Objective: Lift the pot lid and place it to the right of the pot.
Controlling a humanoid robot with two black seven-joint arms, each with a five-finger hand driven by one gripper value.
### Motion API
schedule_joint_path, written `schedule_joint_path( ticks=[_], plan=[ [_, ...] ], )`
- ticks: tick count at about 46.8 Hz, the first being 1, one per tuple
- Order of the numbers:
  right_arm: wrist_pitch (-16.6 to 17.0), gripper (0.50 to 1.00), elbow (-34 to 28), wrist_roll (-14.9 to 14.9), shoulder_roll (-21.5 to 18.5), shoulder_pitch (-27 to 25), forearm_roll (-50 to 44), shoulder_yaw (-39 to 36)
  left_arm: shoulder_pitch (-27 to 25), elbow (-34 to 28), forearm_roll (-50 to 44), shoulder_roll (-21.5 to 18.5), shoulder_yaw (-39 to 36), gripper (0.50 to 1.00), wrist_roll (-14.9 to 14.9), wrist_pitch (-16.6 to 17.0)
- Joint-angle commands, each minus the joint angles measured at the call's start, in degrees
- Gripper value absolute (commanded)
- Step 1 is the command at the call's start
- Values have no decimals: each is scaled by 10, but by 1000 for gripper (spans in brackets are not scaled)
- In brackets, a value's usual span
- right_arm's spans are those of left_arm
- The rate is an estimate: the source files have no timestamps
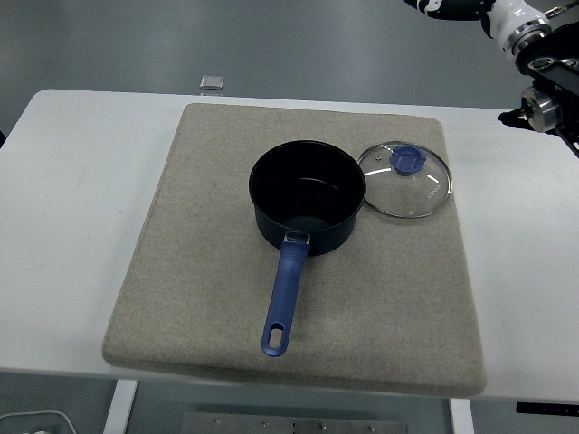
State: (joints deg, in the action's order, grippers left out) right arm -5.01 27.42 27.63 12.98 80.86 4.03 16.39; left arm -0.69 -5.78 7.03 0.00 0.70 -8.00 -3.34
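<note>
Right hand [541, 86] well above-right of lid [403, 179].

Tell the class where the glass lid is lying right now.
In the head view, the glass lid lies flat on the beige mat, just right of the open pot, near the mat's far right corner.

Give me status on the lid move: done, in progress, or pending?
Looks pending. The glass lid with its blue knob lies flat on the beige mat, right of the open saucepan, its rim against or just overlapping the pan's. Nothing is in hand: the right arm is up at the top right corner, off the mat, carrying nothing visible. Left arm is not in view. The whole move appears left.
</note>
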Motion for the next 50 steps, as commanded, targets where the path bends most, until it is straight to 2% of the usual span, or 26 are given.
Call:
schedule_joint_path(
  ticks=[1,19,27,50],
  plan=[
    [-1,901,0,0,-3,-8,-1,-16,0,0,0,0,0,1000,0,0],
    [-8,903,0,1,-12,-29,-1,-22,0,0,0,0,0,1000,0,1],
    [-21,903,0,3,-13,-40,1,-24,0,0,0,0,0,1000,0,1],
    [-22,903,0,5,-24,-59,5,-29,0,0,0,0,0,1000,0,0]
  ],
)
